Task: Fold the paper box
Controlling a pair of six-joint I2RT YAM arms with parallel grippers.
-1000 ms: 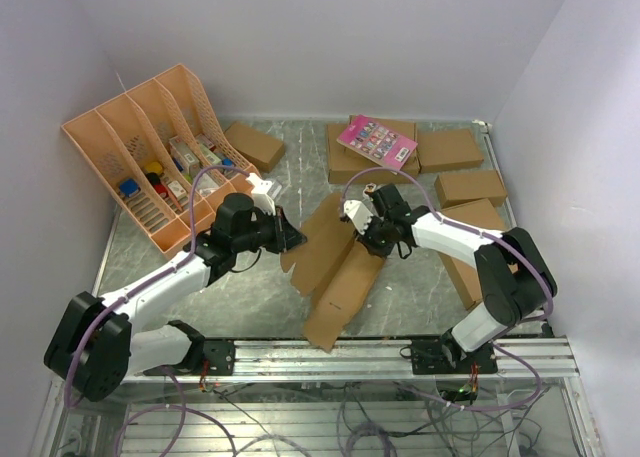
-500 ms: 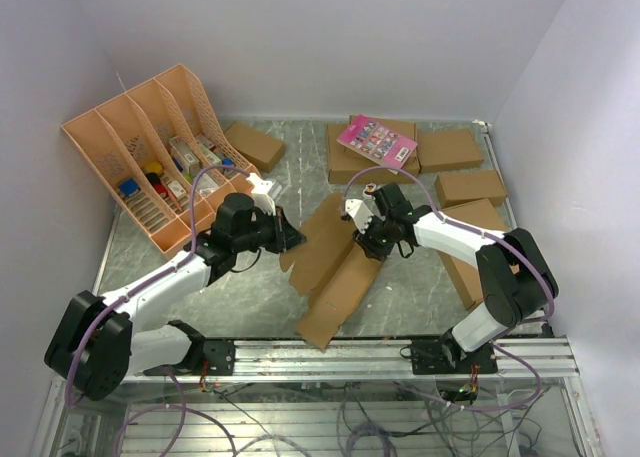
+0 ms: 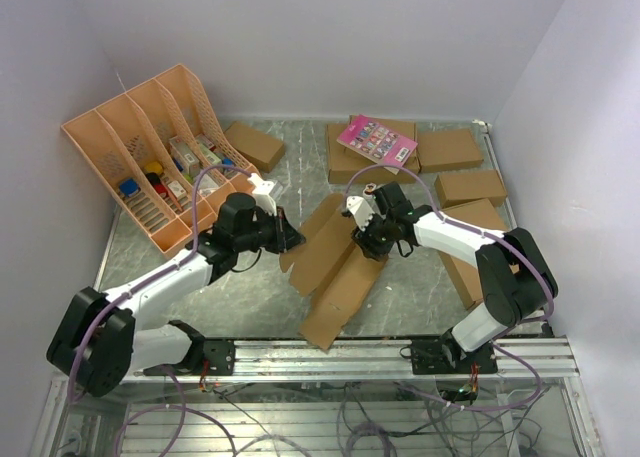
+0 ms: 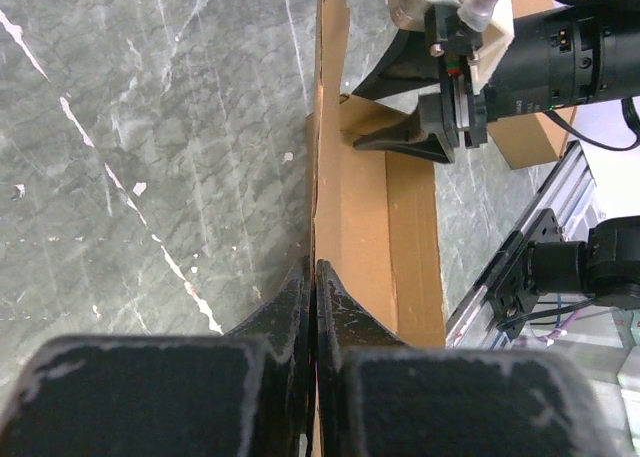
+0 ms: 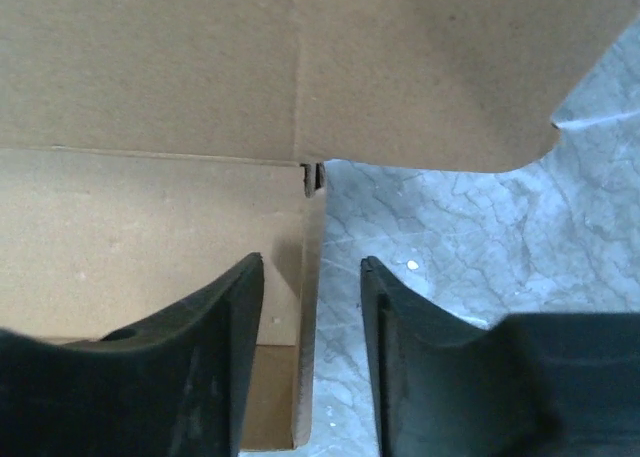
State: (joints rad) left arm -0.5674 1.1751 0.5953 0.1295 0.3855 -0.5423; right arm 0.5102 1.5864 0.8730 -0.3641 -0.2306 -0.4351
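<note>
The paper box (image 3: 335, 267) lies as a partly folded brown sheet in the middle of the table, one panel raised on edge. My left gripper (image 3: 293, 239) is shut on the box's left panel; in the left wrist view its fingertips (image 4: 315, 269) pinch the thin cardboard edge (image 4: 365, 207). My right gripper (image 3: 362, 239) stands open at the sheet's upper right. In the right wrist view its jaws (image 5: 312, 267) straddle a cardboard edge (image 5: 150, 227) without gripping it, one finger over cardboard and the other over the table.
An orange file rack (image 3: 150, 162) with small items stands at the back left. A flat brown box with a pink card (image 3: 377, 140) and several other brown boxes (image 3: 468, 187) lie at the back and right. A metal rail (image 3: 380, 352) runs along the front.
My right gripper has opened and let go of the cardboard edge. The sheet's lower end has shifted slightly left. The left gripper holds as before.
</note>
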